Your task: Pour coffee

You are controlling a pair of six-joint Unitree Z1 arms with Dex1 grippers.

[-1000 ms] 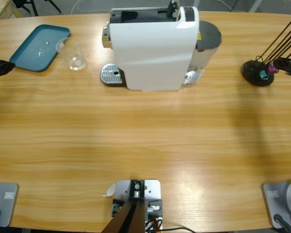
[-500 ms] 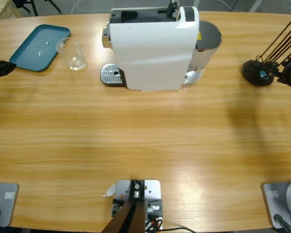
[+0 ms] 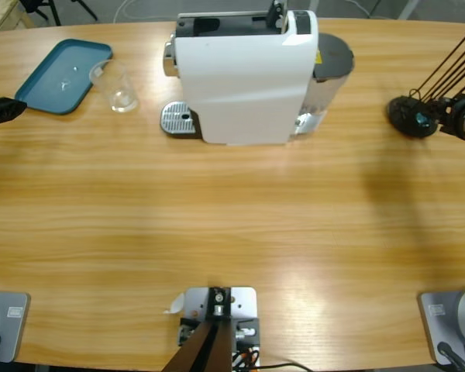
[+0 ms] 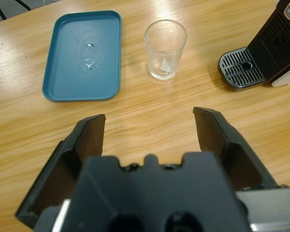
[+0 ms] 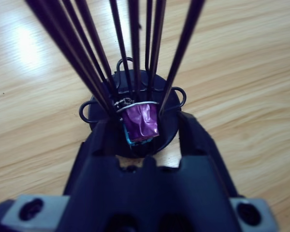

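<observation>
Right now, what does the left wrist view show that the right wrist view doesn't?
Only the left wrist view shows the teal tray, the empty clear glass standing beside it, and the coffee machine's drip grate, with the left gripper open above bare table.

Only the right wrist view shows the black capsule rack with its thin rods and a purple capsule sitting at its base, between the jaws of the right gripper, which have not closed on it.

Both share the wooden table.
</observation>
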